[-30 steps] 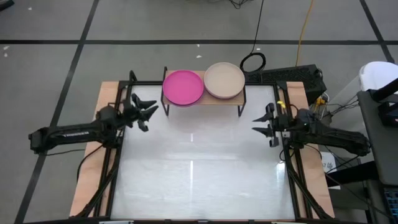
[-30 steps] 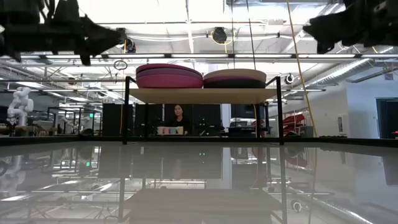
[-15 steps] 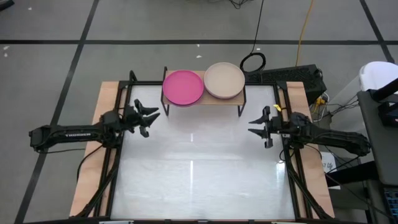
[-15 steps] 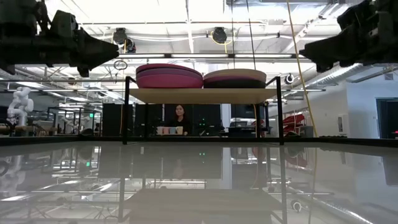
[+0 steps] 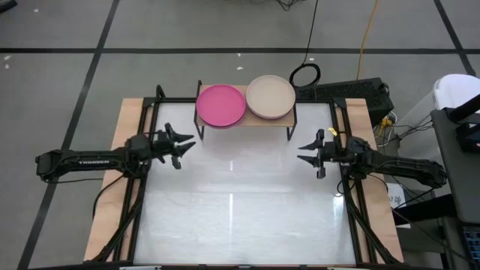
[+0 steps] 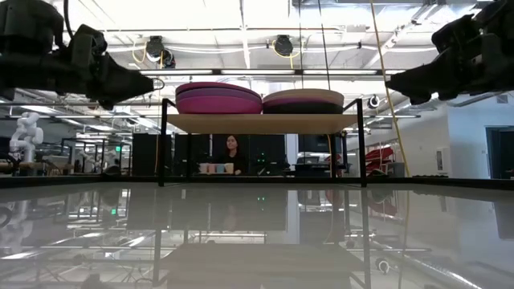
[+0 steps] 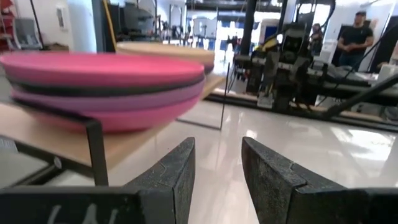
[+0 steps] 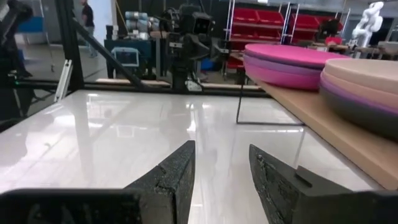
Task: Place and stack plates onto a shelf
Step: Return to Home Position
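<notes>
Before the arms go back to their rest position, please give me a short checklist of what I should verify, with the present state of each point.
1. The left pincer is open and empty: ok.
2. The right pincer is open and empty: ok.
3. Both are apart from the shelf, above the table: ok.
4. The pink-topped stack and the beige-topped stack lie level on the shelf: ok.
5. Full count in both stacks: cannot tell, the lower layers are partly hidden.
</notes>
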You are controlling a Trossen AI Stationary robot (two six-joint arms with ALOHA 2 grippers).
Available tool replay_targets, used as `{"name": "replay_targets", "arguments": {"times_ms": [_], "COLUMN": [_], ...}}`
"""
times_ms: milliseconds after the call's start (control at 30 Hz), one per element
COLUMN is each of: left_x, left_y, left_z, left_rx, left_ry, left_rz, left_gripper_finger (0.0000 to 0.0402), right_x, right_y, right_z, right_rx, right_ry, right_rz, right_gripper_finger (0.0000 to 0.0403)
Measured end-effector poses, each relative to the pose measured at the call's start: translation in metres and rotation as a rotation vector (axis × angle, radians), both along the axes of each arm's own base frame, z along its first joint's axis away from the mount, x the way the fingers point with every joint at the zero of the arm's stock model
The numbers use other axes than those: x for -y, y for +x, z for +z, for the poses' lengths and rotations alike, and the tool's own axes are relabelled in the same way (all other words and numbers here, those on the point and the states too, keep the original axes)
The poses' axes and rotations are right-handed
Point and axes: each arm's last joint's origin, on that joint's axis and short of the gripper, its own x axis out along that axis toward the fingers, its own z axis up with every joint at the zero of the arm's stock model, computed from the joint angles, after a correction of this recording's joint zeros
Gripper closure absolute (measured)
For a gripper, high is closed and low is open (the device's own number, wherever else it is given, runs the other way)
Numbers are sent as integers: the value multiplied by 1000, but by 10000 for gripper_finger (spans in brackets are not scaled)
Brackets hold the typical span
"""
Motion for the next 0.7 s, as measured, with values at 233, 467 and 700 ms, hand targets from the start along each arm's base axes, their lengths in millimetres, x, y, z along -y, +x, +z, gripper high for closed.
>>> {"name": "replay_targets", "arguments": {"times_ms": [233, 467, 700], "left_x": [0, 0, 0], "left_y": [0, -1, -1], "left_z": [-8, -17, -20], "left_rx": [-72, -163, -187], "left_ry": [-59, -87, -95], "left_rz": [1, 3, 4], "left_gripper_finger": [266, 266, 266], "right_x": [0, 0, 0], "right_y": [0, 0, 0], "right_z": [-2, -6, -8], "right_rx": [-21, -60, -82], "right_ry": [5, 5, 25], "right_rz": [-1, 0, 0], "right_gripper_finger": [271, 271, 271]}}
